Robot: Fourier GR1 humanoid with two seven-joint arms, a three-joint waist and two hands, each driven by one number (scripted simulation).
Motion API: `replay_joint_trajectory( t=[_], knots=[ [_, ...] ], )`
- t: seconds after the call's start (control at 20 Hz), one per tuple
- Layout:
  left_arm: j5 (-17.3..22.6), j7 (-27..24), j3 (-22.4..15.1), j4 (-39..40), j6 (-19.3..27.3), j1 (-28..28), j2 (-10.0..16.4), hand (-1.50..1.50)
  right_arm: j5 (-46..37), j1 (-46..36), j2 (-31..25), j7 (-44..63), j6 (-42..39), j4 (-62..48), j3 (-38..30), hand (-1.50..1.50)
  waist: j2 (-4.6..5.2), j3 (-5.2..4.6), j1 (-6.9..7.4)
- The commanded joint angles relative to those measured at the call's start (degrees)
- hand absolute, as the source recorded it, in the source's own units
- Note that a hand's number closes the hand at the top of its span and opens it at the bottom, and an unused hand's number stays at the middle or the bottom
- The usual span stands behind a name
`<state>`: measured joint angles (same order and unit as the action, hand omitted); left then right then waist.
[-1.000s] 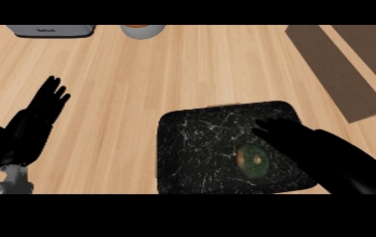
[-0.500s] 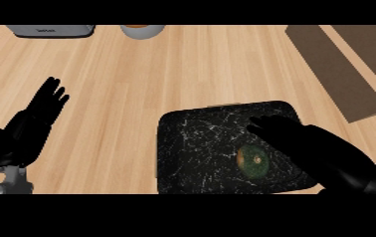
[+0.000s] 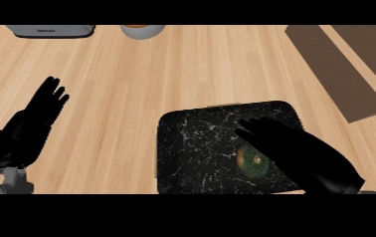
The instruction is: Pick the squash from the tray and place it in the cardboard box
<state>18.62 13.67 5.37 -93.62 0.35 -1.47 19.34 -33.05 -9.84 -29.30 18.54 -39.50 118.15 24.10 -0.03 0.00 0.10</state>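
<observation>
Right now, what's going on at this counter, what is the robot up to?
The robot's right hand is over the dark tray, covering part of the squash, which lies on the tray's right part. Its fingers look fairly straight, not curled round the squash, so nothing is picked up yet. The cardboard box sits at the counter's far right, apart from the tray. The left hand rests open at the left edge.

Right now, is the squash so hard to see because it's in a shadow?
In the head view, not mainly shadow: the right hand covers only part of the squash, and that black hand blends into the dark tray beneath; the wooden counter is evenly lit, with no glare.
</observation>
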Motion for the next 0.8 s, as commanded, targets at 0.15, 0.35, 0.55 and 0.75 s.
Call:
replay_joint_trajectory(
  t=[0.15,0.35,0.55,0.75],
  knots=[
    [-1.47,1.52,0.39,-3.24,-0.99,0.94,-1.95,0.00,-6.21,-1.95,4.40,-1.55,-2.51,-5.06,0.44,-1.50,0.02,0.00,0.20],
    [-3.86,-1.78,0.78,2.87,-1.66,-1.06,-3.92,0.00,-8.88,4.13,3.13,-3.01,-3.34,0.29,-0.47,-1.50,0.00,0.00,-0.19],
    [-3.21,-0.57,2.52,-0.23,-3.72,1.29,-2.98,0.00,-13.31,2.73,6.72,-2.18,-2.27,-4.38,1.54,-1.50,0.01,0.00,-0.02],
    [-2.83,1.87,3.75,0.06,-3.33,-0.92,-3.83,0.00,-15.15,1.40,9.52,-1.46,-4.79,-4.17,1.35,-1.50,0.01,0.00,-0.03]
  ],
)
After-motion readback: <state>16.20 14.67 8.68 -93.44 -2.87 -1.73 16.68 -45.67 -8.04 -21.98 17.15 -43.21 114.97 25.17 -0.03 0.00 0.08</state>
